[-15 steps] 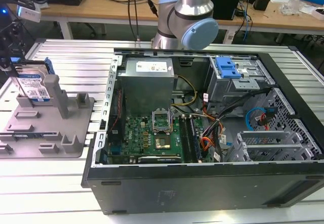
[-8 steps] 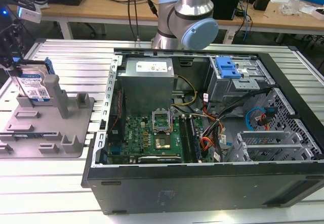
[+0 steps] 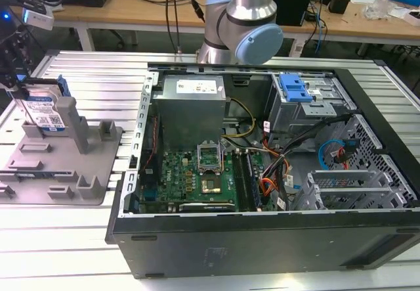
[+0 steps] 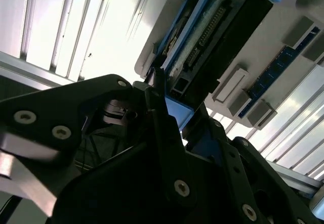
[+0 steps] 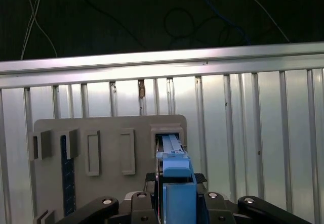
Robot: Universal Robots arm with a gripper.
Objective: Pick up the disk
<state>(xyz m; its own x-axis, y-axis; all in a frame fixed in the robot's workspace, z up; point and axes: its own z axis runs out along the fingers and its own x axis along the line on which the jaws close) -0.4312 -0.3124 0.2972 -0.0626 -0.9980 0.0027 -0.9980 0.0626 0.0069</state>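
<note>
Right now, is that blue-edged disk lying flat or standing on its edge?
On edge. In the exterior view the disk stands upright in the grey fixture, against a tall post, its label facing sideways, with the gripper at it.

Robotics or electronics lab. Ribbed aluminium-profile work surface carries an opened black desktop computer case, its green motherboard and orange cabling exposed. Beside it sits a grey plastic fixture plate with upright posts. A silver and pale-blue jointed robot arm stands behind. Long wooden benches at the back hold cables and loose equipment.
</note>
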